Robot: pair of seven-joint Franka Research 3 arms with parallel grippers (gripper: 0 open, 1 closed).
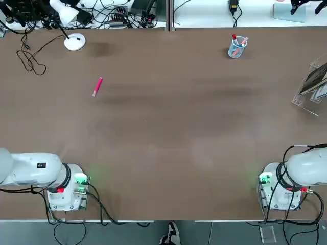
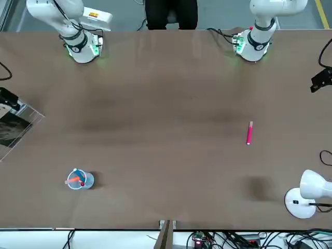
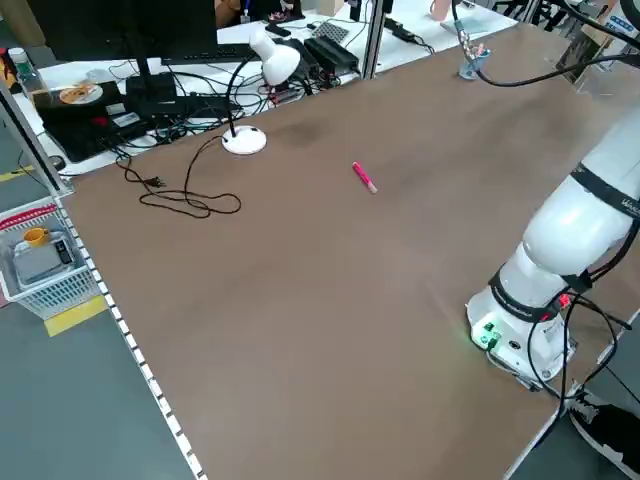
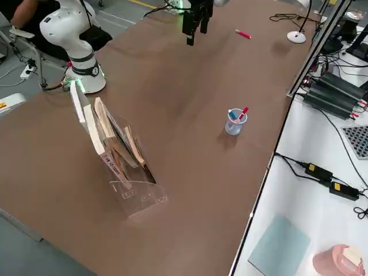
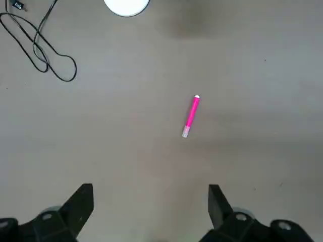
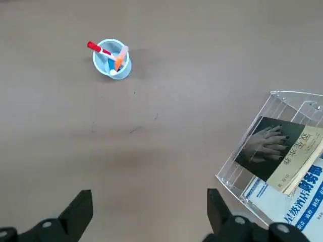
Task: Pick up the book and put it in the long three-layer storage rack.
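Bare tabletop lies between the pink marker (image 1: 97,87) and clear rack (image 1: 308,98).

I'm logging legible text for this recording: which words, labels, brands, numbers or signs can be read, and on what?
"双生": tan strip of the dark book; its remaining characters are unclear.
Blue Chinese lettering on the white book: not surely readable.
Spine lettering in the rack, right side view: too small.

In the top view, the picture's edge cuts off the clear rack (image 1: 306,97) and the right pincer, whose fingers show at the top right.
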